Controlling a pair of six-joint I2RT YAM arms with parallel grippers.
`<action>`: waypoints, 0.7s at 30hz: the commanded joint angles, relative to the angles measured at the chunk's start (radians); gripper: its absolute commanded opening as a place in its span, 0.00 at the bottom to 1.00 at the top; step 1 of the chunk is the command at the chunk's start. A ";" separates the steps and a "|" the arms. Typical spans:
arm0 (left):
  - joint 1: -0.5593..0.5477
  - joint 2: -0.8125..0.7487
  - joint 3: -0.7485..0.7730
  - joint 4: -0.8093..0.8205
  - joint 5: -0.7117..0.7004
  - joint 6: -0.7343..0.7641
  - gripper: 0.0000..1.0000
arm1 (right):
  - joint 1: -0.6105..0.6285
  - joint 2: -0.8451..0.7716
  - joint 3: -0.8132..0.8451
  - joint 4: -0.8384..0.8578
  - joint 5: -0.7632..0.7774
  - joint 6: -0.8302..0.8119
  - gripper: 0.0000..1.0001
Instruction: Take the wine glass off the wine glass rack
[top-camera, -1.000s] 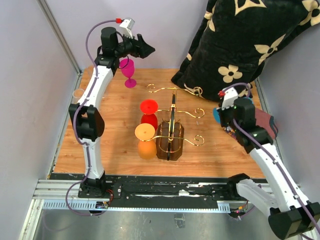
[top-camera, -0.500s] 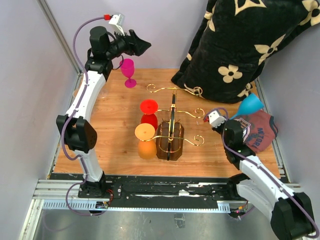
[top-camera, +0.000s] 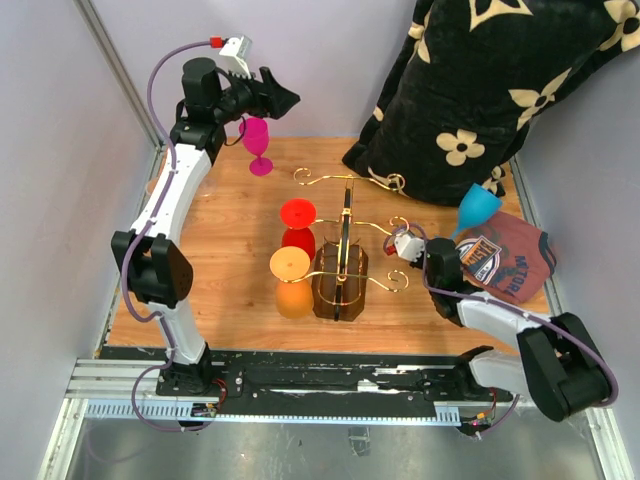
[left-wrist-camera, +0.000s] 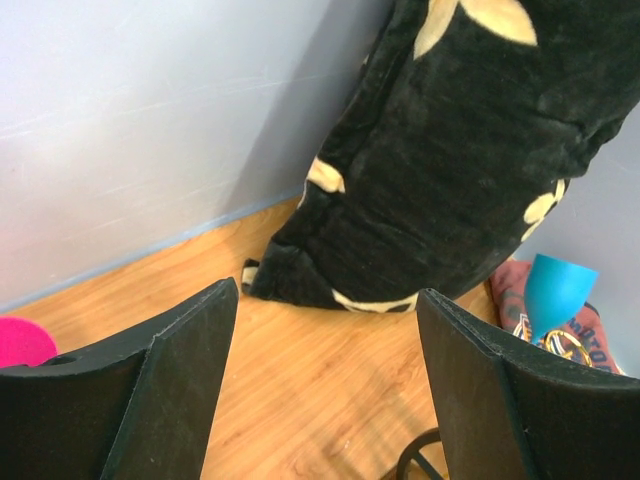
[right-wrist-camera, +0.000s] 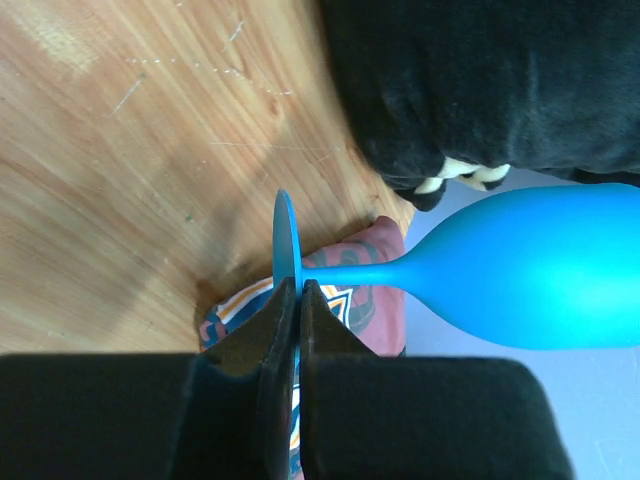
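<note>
Blue wine glass (top-camera: 480, 206), gold wine glass rack (top-camera: 347, 216), magenta goblet (top-camera: 254, 136), black cream-flowered cushion (top-camera: 500, 80)

Blue wine glass (top-camera: 478, 207) tilted, clear of gold rack (top-camera: 340, 275).

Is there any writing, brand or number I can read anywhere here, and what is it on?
Some can be read.
The red T-shirt carries a printed emblem, with 'MOTOR' readable beside it.
The black cushion shows only cream flower shapes, no words.
</note>
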 joint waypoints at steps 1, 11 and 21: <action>0.000 -0.082 -0.050 0.015 -0.007 0.014 0.78 | 0.023 0.066 -0.016 0.104 0.035 -0.033 0.01; -0.001 -0.145 -0.152 0.073 0.021 -0.007 0.79 | 0.099 0.220 -0.005 0.104 0.073 -0.048 0.01; -0.001 -0.159 -0.188 0.095 0.014 -0.008 0.80 | 0.103 0.309 0.057 0.016 0.029 0.028 0.05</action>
